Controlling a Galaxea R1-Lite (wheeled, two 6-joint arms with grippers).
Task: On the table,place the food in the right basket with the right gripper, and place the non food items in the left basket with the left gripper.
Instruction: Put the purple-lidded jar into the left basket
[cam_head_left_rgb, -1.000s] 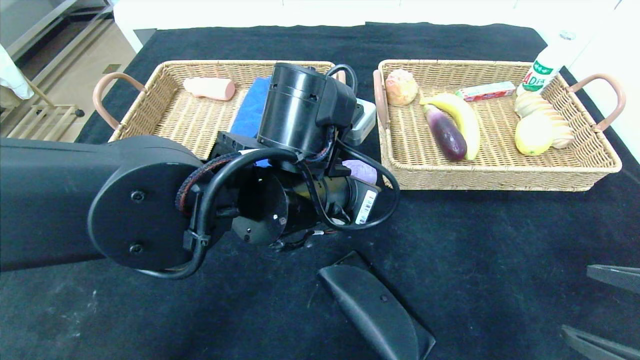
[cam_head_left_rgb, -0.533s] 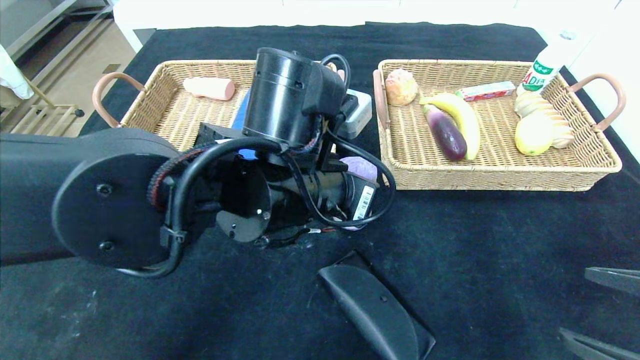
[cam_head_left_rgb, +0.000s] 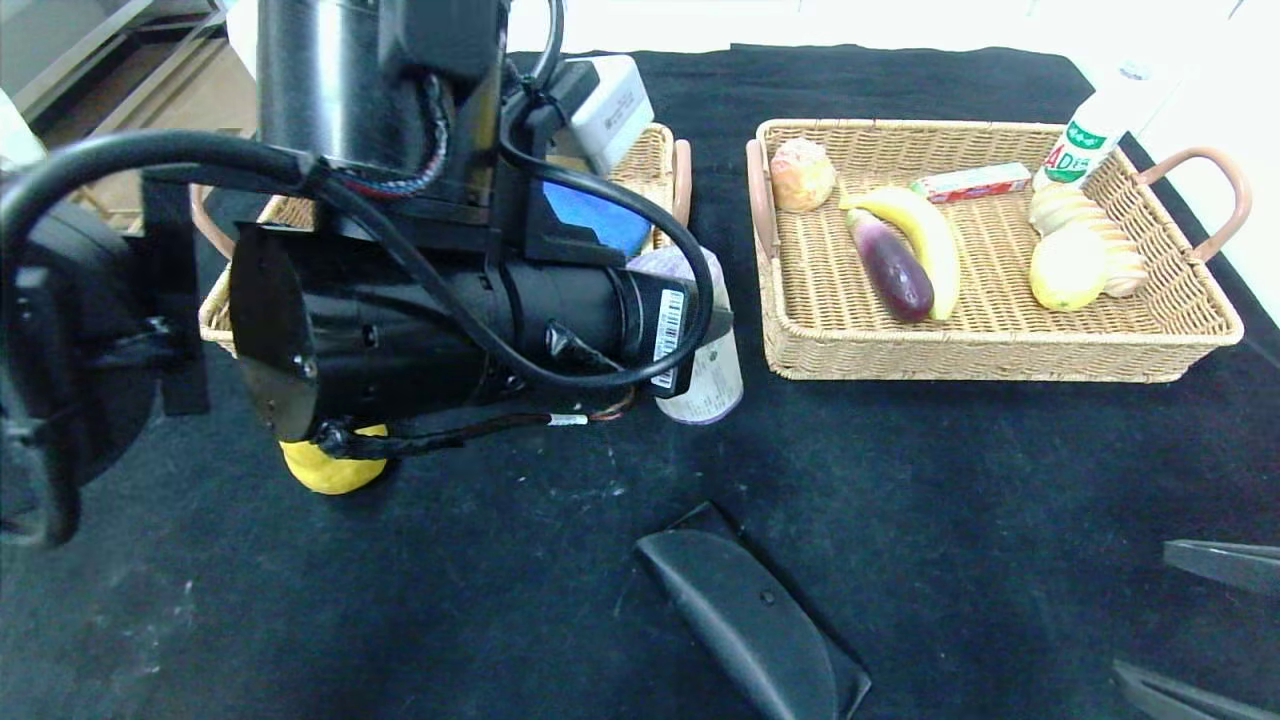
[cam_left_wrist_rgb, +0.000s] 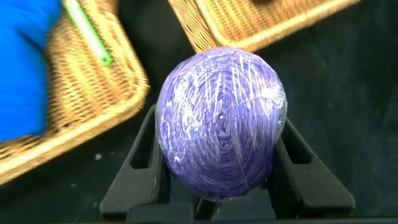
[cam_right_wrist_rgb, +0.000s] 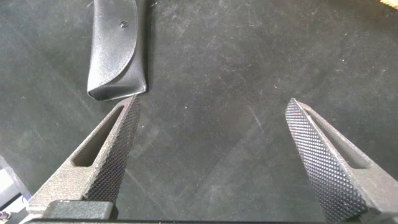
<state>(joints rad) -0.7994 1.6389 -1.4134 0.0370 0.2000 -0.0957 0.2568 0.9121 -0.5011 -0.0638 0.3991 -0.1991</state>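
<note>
Left gripper (cam_left_wrist_rgb: 217, 186) fingers pinch the purple bottle (cam_left_wrist_rgb: 221, 121), not yet binned. Right gripper (cam_right_wrist_rgb: 214, 155) fingers are spread, with the case (cam_right_wrist_rgb: 117, 50) beyond them; the lemon (cam_head_left_rgb: 330, 470) also remains.

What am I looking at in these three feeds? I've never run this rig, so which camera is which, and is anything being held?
It is a two-armed robot sorting items on a black table. The wide picture comes from its head, looking down; the other two come from cameras on each wrist. The big black shape is the left arm, raised over the left basket. The left gripper is closed on a purple wrapped container. The right gripper is parked low on the right, jaws open and empty, near a black glasses case. The right basket holds a banana, an eggplant and other food. A yellow fruit lies on the table.
</note>
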